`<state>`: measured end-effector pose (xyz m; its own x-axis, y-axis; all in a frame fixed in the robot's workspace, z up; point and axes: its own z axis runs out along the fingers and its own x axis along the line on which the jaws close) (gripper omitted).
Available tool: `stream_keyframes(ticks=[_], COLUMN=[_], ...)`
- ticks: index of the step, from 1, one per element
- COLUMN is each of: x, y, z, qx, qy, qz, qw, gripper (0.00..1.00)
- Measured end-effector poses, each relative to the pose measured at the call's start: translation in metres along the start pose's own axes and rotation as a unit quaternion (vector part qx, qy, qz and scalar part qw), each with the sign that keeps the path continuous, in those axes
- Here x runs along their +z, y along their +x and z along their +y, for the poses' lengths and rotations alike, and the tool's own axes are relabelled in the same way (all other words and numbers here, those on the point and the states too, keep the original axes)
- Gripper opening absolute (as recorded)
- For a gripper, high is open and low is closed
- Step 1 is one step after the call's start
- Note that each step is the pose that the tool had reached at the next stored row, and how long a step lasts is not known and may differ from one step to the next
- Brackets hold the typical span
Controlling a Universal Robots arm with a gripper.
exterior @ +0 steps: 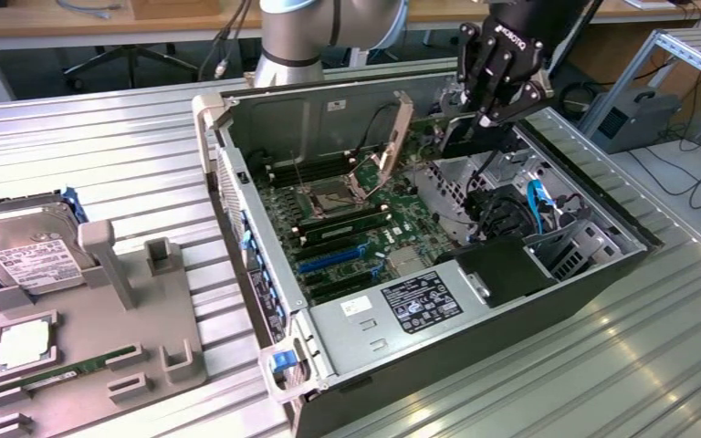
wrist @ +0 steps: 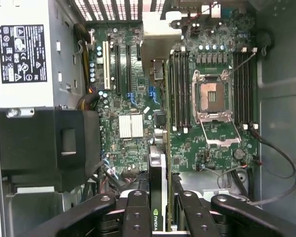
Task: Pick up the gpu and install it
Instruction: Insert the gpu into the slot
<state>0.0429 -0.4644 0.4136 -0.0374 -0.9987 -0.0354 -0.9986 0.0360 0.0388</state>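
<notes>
Robotics lab: slatted aluminium bench (exterior: 107, 155), open PC case (exterior: 473, 374), wooden desks (exterior: 143, 23), cables (exterior: 679, 169).

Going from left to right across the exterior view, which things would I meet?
hard drive → CPU socket → tool, holding the gpu → metal rack

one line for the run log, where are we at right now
task: gpu install | tool: shut on gpu, card edge-on between fingers | location: above motherboard inside open computer case | gpu seated: not yet
</notes>
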Motion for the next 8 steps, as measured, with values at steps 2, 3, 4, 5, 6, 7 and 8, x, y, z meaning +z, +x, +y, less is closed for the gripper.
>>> stream_keyframes(ticks=[2, 3, 4, 5, 6, 7, 8], x=[0.0006, 0.001, 0.0012, 0.0017, 0.0034, 0.0065, 0.0107], y=[-0.001, -0.002, -0.003, -0.003, -0.004, -0.005, -0.006], z=[0.0079, 0.0129, 0.0158, 0.018, 0.0214, 0.0256, 0.0298], qx=[0.0, 0.0, 0.0, 0.0, -0.001, -0.002, -0.003], qy=[0.0, 0.0, 0.0, 0.0001, 0.0003, 0.0005, 0.0005], qz=[0.0, -0.0001, 0.0, 0.0001, 0.0001, 0.0001, 0.0], qw=[1.0, 1.0, 1.0, 1.0, 1.0, 1.0, 1.0], gripper=[0.27, 0.27, 0.27, 0.27, 0.27, 0.27, 0.27])
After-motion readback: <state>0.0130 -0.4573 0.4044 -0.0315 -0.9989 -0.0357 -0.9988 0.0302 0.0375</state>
